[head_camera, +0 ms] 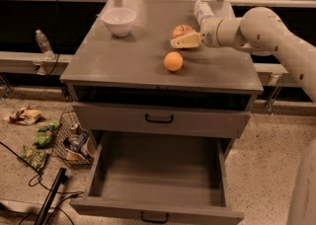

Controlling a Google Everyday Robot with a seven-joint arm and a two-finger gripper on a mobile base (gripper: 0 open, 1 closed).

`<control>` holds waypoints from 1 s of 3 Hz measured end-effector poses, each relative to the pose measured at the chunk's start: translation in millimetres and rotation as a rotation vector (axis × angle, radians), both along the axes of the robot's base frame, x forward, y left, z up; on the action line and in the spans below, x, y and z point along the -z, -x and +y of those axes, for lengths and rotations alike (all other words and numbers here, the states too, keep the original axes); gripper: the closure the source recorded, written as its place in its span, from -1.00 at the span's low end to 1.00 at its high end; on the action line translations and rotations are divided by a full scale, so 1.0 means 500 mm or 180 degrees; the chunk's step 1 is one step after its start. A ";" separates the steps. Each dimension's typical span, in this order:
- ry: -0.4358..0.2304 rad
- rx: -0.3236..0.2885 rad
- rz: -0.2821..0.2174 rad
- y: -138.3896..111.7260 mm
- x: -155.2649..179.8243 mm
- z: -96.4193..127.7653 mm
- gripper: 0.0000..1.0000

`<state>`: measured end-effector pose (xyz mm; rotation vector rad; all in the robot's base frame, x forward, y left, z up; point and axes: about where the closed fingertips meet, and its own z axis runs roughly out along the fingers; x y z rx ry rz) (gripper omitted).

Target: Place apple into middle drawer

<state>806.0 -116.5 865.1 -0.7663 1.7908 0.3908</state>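
Observation:
The red apple [180,30] with yellowish patches sits on the grey cabinet top [128,58], right of centre and toward the back. My gripper [183,41] reaches in from the right and lies against the apple's front side, partly hiding it. The middle drawer [158,182] is pulled wide open at the bottom of the cabinet, grey and bare inside, its black bar handle [154,217] at the front edge.
An orange fruit [173,61] lies just in front of the apple. A white bowl [119,20] stands at the back left of the top. A closed drawer front [159,118] sits above the open one. Snack bags and a wire basket [69,140] litter the floor at left.

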 end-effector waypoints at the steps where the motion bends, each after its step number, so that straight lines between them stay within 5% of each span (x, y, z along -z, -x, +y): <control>1: -0.0040 -0.0045 0.0003 0.000 0.007 0.017 -0.25; 3: -0.0103 -0.0236 0.0010 0.004 0.020 0.054 0.83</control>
